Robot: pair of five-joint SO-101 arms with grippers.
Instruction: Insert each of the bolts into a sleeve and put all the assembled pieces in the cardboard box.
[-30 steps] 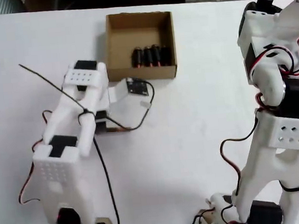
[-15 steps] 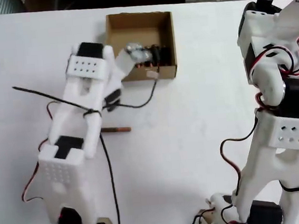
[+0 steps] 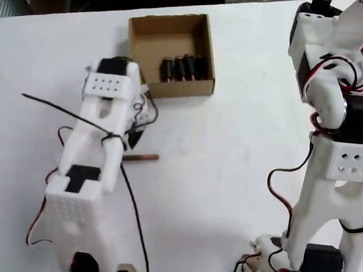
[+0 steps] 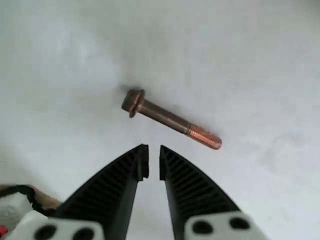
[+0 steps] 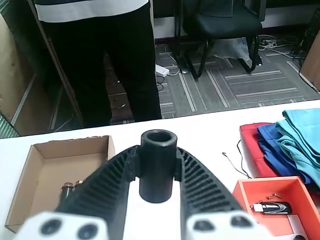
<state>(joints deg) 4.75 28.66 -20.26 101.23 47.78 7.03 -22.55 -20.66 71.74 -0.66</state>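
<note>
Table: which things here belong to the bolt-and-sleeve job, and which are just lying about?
Job:
loose bolt
sleeve held in the right tool
cardboard box
assembled pieces inside it

Lying about:
orange tray with small items
folded blue cloths
red item beside them

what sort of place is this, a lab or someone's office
Probably an office or lab set up for robot work: a left arm and a right arm stand at a white table, and beyond it an office chair sits on carpet tiles with loose cables.
</note>
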